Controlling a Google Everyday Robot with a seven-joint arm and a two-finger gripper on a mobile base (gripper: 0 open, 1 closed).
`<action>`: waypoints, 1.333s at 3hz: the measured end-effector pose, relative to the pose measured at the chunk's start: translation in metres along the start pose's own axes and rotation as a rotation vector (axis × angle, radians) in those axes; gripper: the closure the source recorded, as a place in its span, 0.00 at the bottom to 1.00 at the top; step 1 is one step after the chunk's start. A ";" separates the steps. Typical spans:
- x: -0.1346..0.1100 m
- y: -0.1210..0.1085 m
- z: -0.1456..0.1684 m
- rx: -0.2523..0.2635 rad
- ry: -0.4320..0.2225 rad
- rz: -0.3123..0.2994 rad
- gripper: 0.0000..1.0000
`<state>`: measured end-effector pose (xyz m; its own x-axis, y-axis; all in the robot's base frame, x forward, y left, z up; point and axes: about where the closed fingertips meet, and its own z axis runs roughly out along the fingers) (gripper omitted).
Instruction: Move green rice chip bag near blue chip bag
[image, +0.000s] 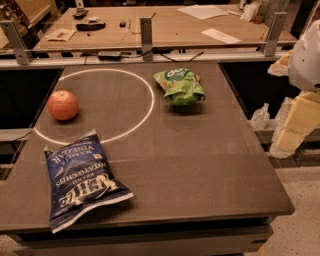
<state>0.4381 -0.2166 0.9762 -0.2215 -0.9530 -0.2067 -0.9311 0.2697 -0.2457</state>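
Note:
The green rice chip bag (179, 86) lies crumpled on the dark table, right of centre toward the back, just outside a white painted circle. The blue chip bag (82, 179) lies flat at the front left, with its white lettering upside down to me. My gripper (294, 122) is at the right edge of the view, beyond the table's right side. It is well away from both bags and holds nothing that I can see. The two bags lie far apart across the table.
A red apple (63, 105) sits at the left, inside the white circle (150, 107). A rail with metal posts (146, 35) runs along the table's back edge. A second table with papers stands behind it. A small clear bottle (260, 117) stands off the table's right side.

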 end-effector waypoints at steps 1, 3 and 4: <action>0.000 0.000 0.000 0.000 0.000 0.000 0.00; 0.002 -0.002 -0.001 0.000 -0.052 0.077 0.00; 0.010 -0.004 0.007 -0.030 -0.099 0.209 0.00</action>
<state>0.4412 -0.2263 0.9682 -0.3818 -0.8585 -0.3425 -0.8766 0.4537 -0.1602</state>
